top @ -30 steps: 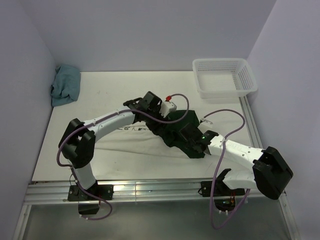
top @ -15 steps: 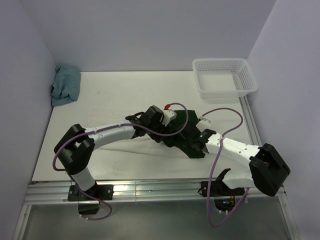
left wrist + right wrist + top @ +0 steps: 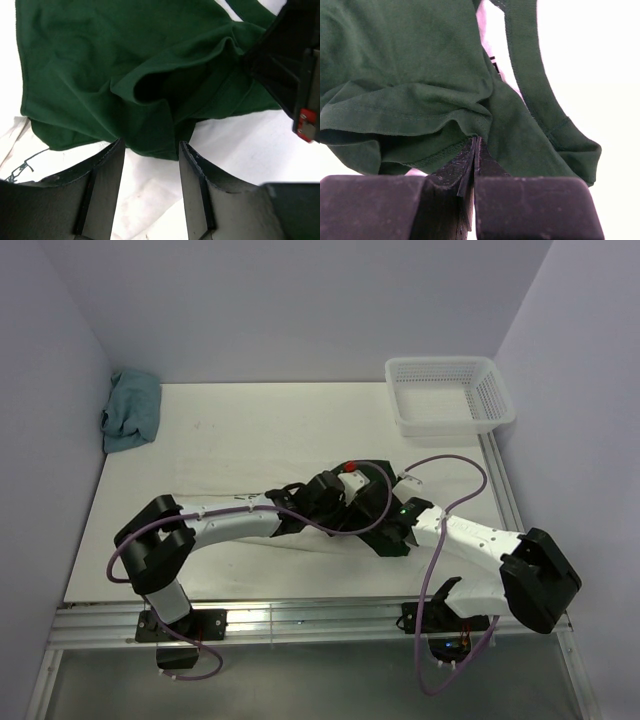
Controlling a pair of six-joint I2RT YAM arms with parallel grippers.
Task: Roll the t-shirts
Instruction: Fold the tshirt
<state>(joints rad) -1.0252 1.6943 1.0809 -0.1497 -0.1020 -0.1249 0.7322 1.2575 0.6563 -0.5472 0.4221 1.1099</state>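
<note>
Plainly, the white mesh basket [image 3: 440, 425] in the far right corner of the table [image 3: 250, 430] serves as the mark for everything else. The t-shirt [image 3: 100, 60] lies well apart from the basket, nearer the arm bases and to its left. Its cream-white body is spread flat along the near part of the table. Its dark green sleeve is bunched up at the end closest to the basket. Both arms reach in to that bunch from the near edge and meet over it.

The left gripper [image 3: 151, 145] stands released, its two dark fingers [image 3: 102, 185] parted. The lower edge of the green sleeve sits just at the gap between the tips, with cream cloth showing below it. The green cloth there is rumpled into a deep, shadowed fold. A thin dark line of print shows on the cream cloth at the left edge of the left wrist view.

The right gripper [image 3: 475, 142] is on the basket's side of the left gripper and close to it. Its black body fills the upper right corner of the left wrist view. It is clenched, the jaws pressed together with no gap. Their tips meet right at the stitched hem of the green sleeve, which droops over them. Whether any fold is caught between the tips cannot be told. The green neckband curves away past the tips, over cream cloth.

A small teal-blue cloth [image 3: 132, 410] lies crumpled against the wall, in the far corner opposite the basket.
</note>
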